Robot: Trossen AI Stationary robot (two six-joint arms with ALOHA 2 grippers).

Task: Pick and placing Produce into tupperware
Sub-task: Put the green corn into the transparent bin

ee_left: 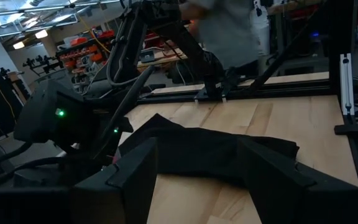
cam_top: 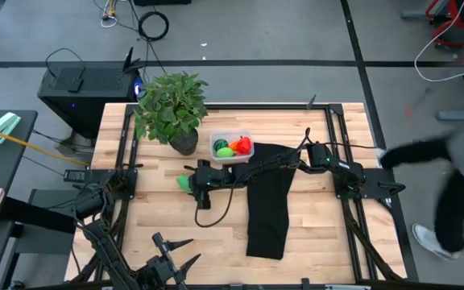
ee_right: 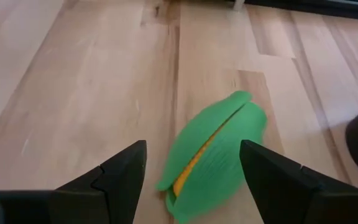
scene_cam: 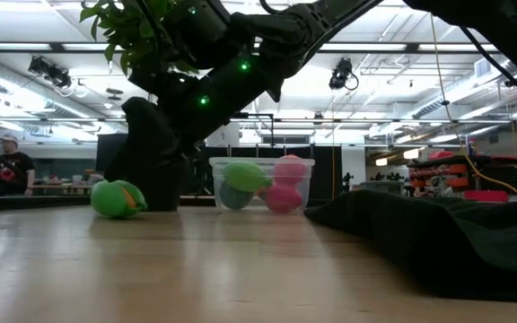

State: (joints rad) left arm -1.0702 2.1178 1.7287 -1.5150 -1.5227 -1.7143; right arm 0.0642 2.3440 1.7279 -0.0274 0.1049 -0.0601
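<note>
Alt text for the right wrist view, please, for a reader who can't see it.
A green toy corn cob with a yellow strip down its middle lies on the wooden table, between the two open dark fingers of the right pincer, which does not touch it. A dark rounded shape sits at one edge.

Tub (cam_top: 231, 147) at upper centre of the high view, holding produce (cam_top: 234, 147); plant (cam_top: 170, 107) just left, cloth (cam_top: 269, 197) down right. Corn (cam_top: 184, 183) on table (cam_top: 159, 209) lower left of tub, right gripper (cam_top: 190, 184) over it. Left gripper (cam_top: 185, 266) at bottom edge.
</note>
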